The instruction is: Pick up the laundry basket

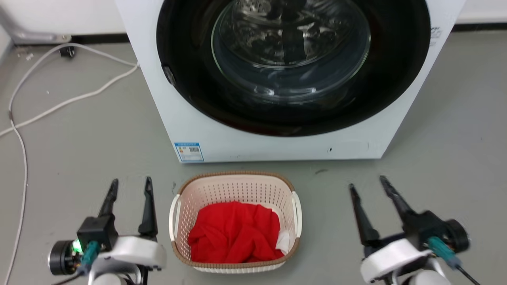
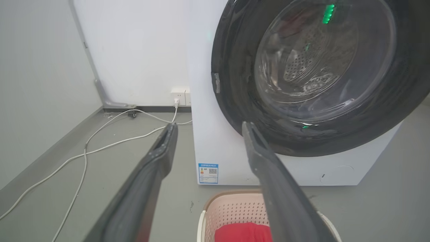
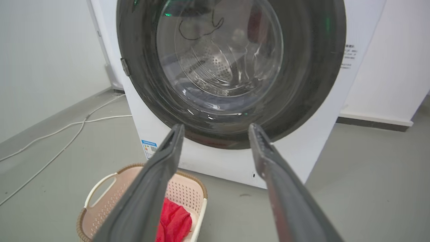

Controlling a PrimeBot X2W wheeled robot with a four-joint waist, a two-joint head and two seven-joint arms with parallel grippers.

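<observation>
Head view, left to right: a white cable (image 1: 59, 105) trails over the grey floor (image 1: 99, 138) at far left. The left gripper (image 1: 131, 180) sits low on the left, fingers moderately apart and empty, near the laundry basket (image 1: 237, 189) but clear of its left handle (image 1: 173, 215). The basket stands on the floor between both grippers, just in front of the washer (image 1: 206, 130). It holds a crumpled red cloth (image 1: 233, 231) and a small white piece (image 1: 283, 242) at the cloth's right edge, possibly a second garment; too little shows to tell. The right gripper (image 1: 367, 182) is farther from the basket than the left one, well off the right handle (image 1: 298, 213), fingers spread just as wide, empty. The left wrist view adds a wall socket (image 2: 178, 97) with the cable plugged in; the basket's far rim lies at the bottom edge, partly behind one finger. The right wrist view puts the basket low and left of its fingers and shows a white wall (image 3: 386, 67) right of the washer.
</observation>
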